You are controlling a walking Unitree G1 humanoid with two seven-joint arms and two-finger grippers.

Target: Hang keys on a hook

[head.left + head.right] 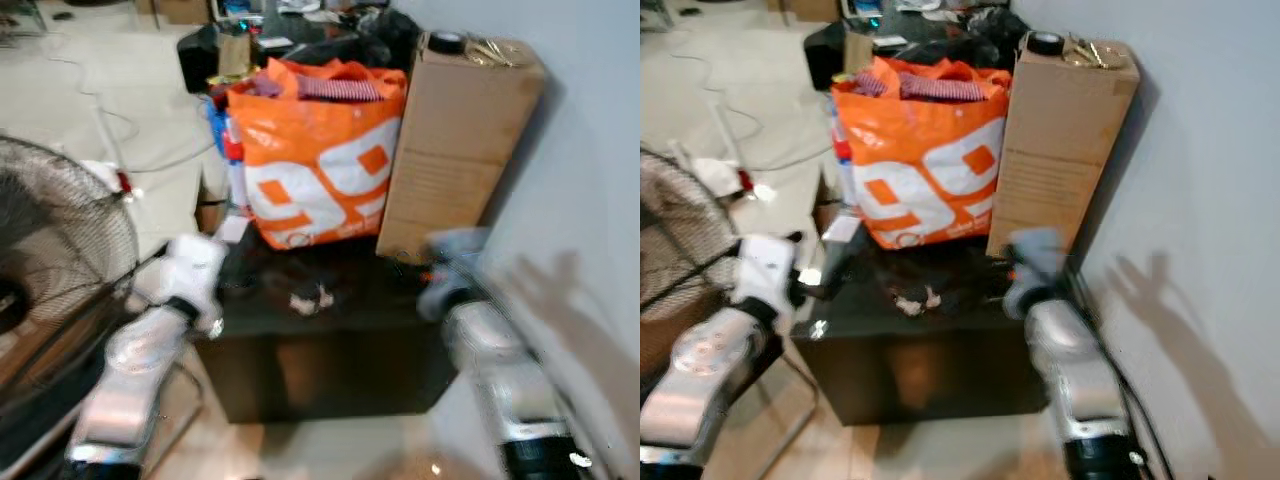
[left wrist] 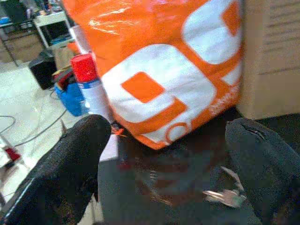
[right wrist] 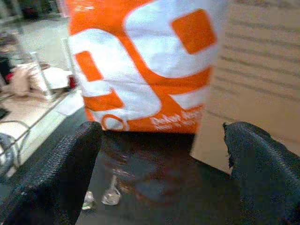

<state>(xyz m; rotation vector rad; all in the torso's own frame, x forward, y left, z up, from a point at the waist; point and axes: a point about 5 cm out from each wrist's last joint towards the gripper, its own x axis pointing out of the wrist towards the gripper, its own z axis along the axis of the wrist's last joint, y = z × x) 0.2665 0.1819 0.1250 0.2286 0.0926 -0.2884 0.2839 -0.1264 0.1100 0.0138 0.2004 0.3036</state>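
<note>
Step in hand: approach, keys not yet picked up. Small bunch of silvery metal keys [image 1: 312,298] lies near middle of glossy black low table [image 1: 330,385], in front of orange-and-white plastic shopping bag [image 1: 320,160] at back edge; tall brown cardboard box [image 1: 455,140] at back right corner. Left gripper [image 2: 171,164] over left edge, fingers spread wide, empty. Right gripper [image 3: 164,173] near right edge, fingers likewise apart, empty. Gold metal hook visible on top of cardboard box. Next move, likely: lower one gripper over keys, pinch; flat thin metal on slick top calls for precise low grasp.
</note>
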